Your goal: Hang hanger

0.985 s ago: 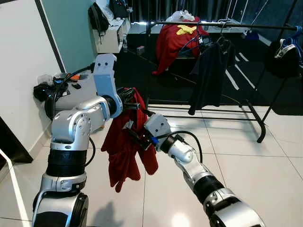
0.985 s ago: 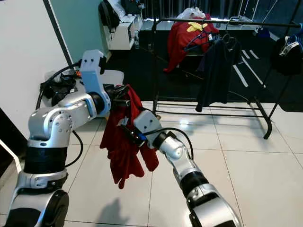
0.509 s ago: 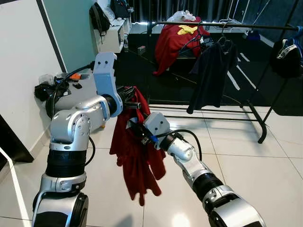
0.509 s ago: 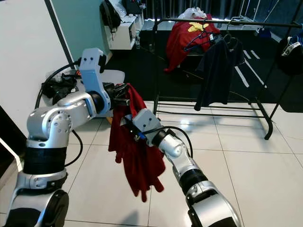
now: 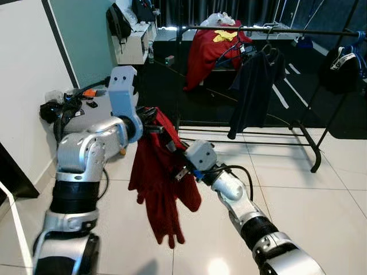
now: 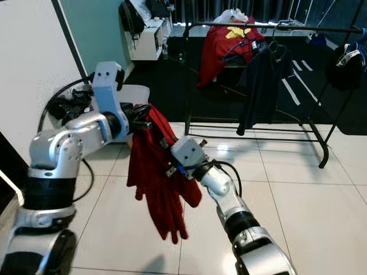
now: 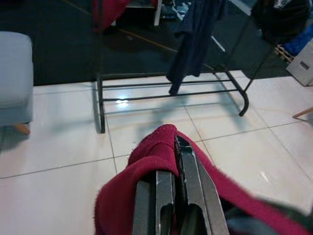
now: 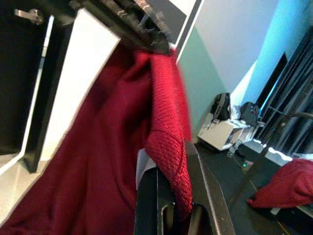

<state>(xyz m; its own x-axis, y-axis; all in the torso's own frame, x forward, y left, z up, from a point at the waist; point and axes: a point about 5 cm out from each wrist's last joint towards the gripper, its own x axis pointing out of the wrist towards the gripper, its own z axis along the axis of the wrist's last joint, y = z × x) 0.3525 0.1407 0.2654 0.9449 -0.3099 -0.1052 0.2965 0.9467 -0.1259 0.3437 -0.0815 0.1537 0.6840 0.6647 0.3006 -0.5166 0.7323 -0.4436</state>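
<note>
You hold red knitted garment [image 5: 163, 183] mid-air between arms: left pincer [image 5: 153, 121] clamped on top fold, right pincer [image 5: 179, 169] pinching edge. Black clothes rail [image 5: 269, 30] well apart. Risk: knit slipping free while walking, dropping onto tiled floor [image 5: 298, 195].

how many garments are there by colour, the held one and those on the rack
Red: 1, the red garment held by both grippers
Dark: 1, the dark shirt hanging on the rack
Total: 2

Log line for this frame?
left gripper: shut on red garment | right gripper: shut on red garment | clothes rack: ahead, not reached
</note>
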